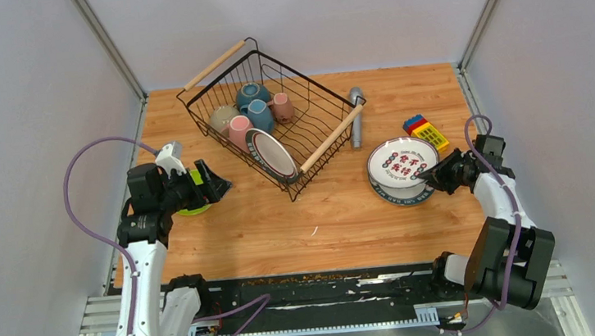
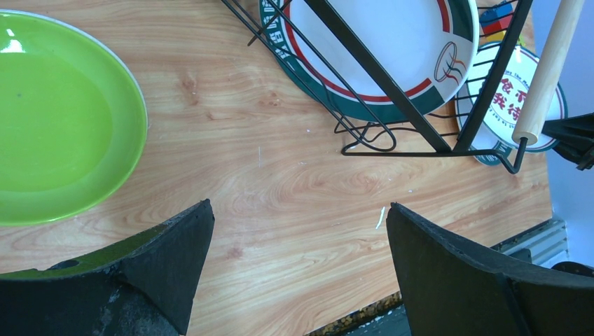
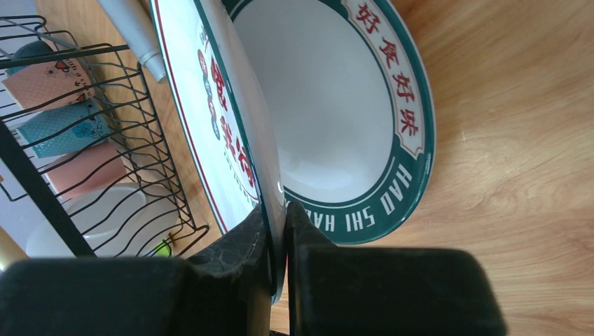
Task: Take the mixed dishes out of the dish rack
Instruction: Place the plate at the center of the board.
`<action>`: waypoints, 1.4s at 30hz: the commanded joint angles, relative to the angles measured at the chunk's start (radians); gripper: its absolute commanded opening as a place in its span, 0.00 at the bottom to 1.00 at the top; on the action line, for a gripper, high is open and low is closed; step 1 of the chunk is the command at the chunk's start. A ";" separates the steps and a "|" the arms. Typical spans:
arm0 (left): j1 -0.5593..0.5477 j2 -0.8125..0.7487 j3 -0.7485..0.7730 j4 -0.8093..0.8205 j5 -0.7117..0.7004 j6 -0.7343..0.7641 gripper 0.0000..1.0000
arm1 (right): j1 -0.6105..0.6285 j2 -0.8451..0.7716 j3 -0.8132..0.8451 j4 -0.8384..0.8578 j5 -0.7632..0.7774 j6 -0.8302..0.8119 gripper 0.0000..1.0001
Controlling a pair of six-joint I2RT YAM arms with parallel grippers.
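Note:
The black wire dish rack [image 1: 331, 138] stands at the back middle. It holds a teal bowl [image 1: 252, 92], a beige bowl [image 1: 222, 118], pink mugs [image 1: 240, 131], a blue mug [image 1: 259, 116] and an upright patterned plate [image 1: 270, 154]. My right gripper [image 1: 431, 173] is shut on the rim of a white patterned plate [image 3: 210, 91], tilted just above a second patterned plate [image 3: 329, 105] lying on the table. My left gripper [image 2: 300, 206] is open and empty, well above the table beside the lime-green plate [image 2: 56, 119], which lies left of the rack.
A grey cylinder [image 1: 357, 117] lies right of the rack. A yellow-red-blue toy block [image 1: 426, 131] sits behind the plates on the right. The rack's front corner and wooden handle [image 2: 550, 70] are close ahead of the left gripper.

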 commanded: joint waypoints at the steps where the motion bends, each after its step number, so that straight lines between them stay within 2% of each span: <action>1: 0.001 -0.001 -0.003 0.029 0.019 0.001 1.00 | -0.017 0.015 -0.011 0.090 -0.048 -0.005 0.11; 4: 0.001 0.000 -0.004 0.029 0.019 0.002 1.00 | -0.022 0.025 -0.021 0.089 -0.045 -0.017 0.18; 10: 0.001 0.000 -0.003 0.029 0.018 0.002 1.00 | -0.022 0.020 -0.019 0.046 -0.002 -0.054 0.47; 16: 0.001 -0.001 -0.003 0.029 0.019 0.001 1.00 | -0.022 0.002 0.009 -0.010 0.052 -0.090 0.62; 26: 0.001 -0.001 -0.003 0.027 0.017 0.002 1.00 | -0.013 0.013 0.036 -0.061 0.098 -0.122 0.83; 35: 0.000 -0.003 -0.003 0.027 0.016 0.002 1.00 | 0.070 0.039 0.082 -0.108 0.228 -0.147 0.99; 42: 0.001 -0.003 -0.003 0.027 0.017 0.002 1.00 | 0.142 0.071 0.109 -0.121 0.305 -0.152 1.00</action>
